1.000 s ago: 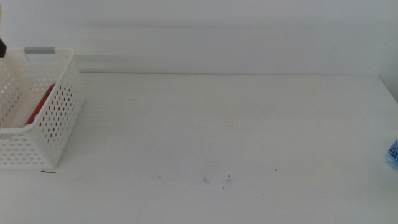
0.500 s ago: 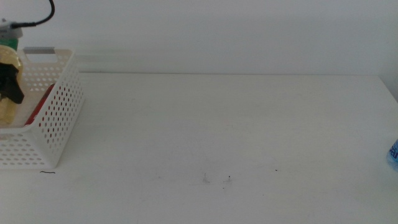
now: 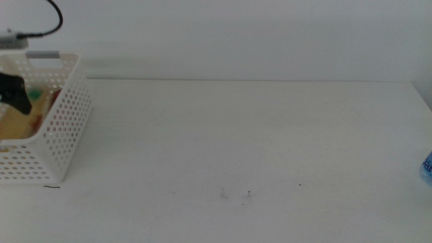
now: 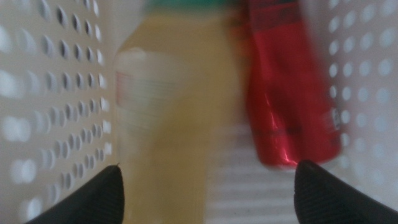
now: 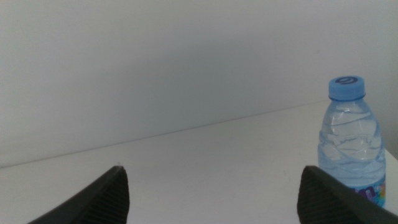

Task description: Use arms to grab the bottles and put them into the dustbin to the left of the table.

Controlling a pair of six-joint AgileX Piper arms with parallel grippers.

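Observation:
My left gripper (image 3: 13, 92) hangs over the white dustbin (image 3: 64, 118) at the table's left end, and its jaws stand open. Below it the yellow tea bottle (image 3: 17, 120) lies inside the bin, beside the red can (image 3: 54, 96). The left wrist view looks down into the dustbin (image 4: 56, 93): the blurred yellow bottle (image 4: 168, 124) and the red can (image 4: 286, 93) lie side by side, with the open left gripper (image 4: 208, 199) above them. The small water bottle (image 5: 349, 146) with a blue cap stands upright at the table's right edge (image 3: 427, 167). My right gripper (image 5: 211, 199) is open, short of it and off to one side.
The white table (image 3: 256, 142) stretches between the bin and the water bottle, with a few dark specks (image 3: 247, 194) near the front. A plain wall rises behind the far edge. A black cable (image 3: 47, 23) loops above the bin.
The left gripper came in over the bin holding the yellow bottle, then let it go. The bottle now lies in the bin beside the red can.

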